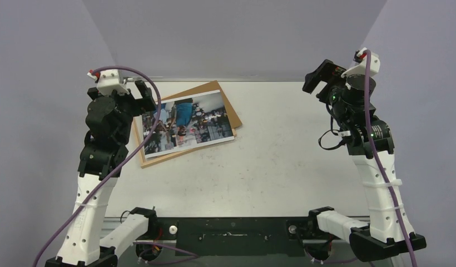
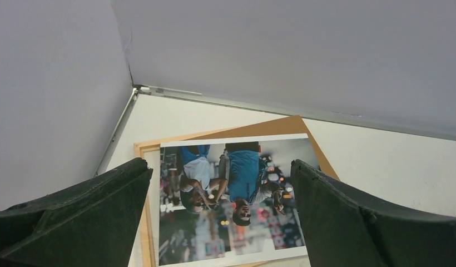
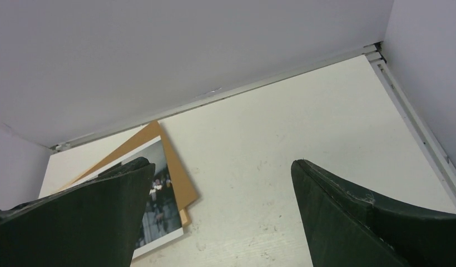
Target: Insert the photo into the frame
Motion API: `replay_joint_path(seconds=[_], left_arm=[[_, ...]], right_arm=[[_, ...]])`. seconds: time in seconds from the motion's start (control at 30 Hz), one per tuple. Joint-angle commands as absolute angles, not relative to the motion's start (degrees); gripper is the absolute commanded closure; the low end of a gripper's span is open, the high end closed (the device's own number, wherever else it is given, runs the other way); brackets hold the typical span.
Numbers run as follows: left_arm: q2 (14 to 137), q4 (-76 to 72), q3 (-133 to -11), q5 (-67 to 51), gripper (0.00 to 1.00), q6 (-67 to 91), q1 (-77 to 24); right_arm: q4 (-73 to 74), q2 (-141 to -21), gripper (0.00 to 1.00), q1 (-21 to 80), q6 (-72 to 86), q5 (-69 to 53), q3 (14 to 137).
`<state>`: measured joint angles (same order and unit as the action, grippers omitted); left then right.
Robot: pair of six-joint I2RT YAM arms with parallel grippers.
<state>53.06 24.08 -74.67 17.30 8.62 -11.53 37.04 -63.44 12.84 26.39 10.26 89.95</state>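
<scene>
Your left gripper [image 2: 219, 167] is nearest the wrist lens: its two dark fingers [image 2: 92, 211] stand wide apart with nothing between them, hovering over the near end of the photo [image 2: 231, 200]. Between the fingers you see the print upside down: a glossy rectangle with a white border, one person in a blue top, another in white beside them, and a blur of coloured lights behind.

You will find the photo at the table's far left, lying flat on the frame [image 2: 140, 151]. Its top and left edges sit just inside the light-wood rails. Whether it is properly seated you cannot tell from these views.

Between photo and frame lies a brown backing board [image 2: 292, 125], turned at an angle so its corner sticks out past the far right of the print. From above, the photo's right corner reaches beyond the board onto the white table [image 1: 281, 156].

From the overhead camera, your left arm and its purple cable [image 1: 153, 111] cross the left end of the frame and hide that part.

Your right gripper [image 3: 220, 164] is raised at the far right, well apart from the stack. Its fingers [image 3: 75, 222] are spread and empty, over bare tabletop near the grey wall [image 3: 187, 50].
</scene>
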Motion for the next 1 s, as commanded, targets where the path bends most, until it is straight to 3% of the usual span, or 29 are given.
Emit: replay_joint_path(seconds=[0.0,0.4,0.67,0.97], left_arm=[[52.6,19.9,-73.0,15.2,0.03,10.0,-11.7],[55.5,22.4,-66.9,10.8,0.03,16.3,-11.7],[54.0,24.4,-62.2,3.5,0.03,22.6,-11.7],[51.9,26.9,-52.1,2.2,0.03,31.4,-11.7]], right_arm=[[35.2,-62.7,0.0,12.9,27.3,6.3,90.8],[31.9,-76.4,0.05,14.5,38.1,-13.3,82.2],[20.3,-89.0,0.11,23.5,49.5,-15.3,74.6],[10.6,-98.5,0.36,24.3,56.6,-18.6,66.9]])
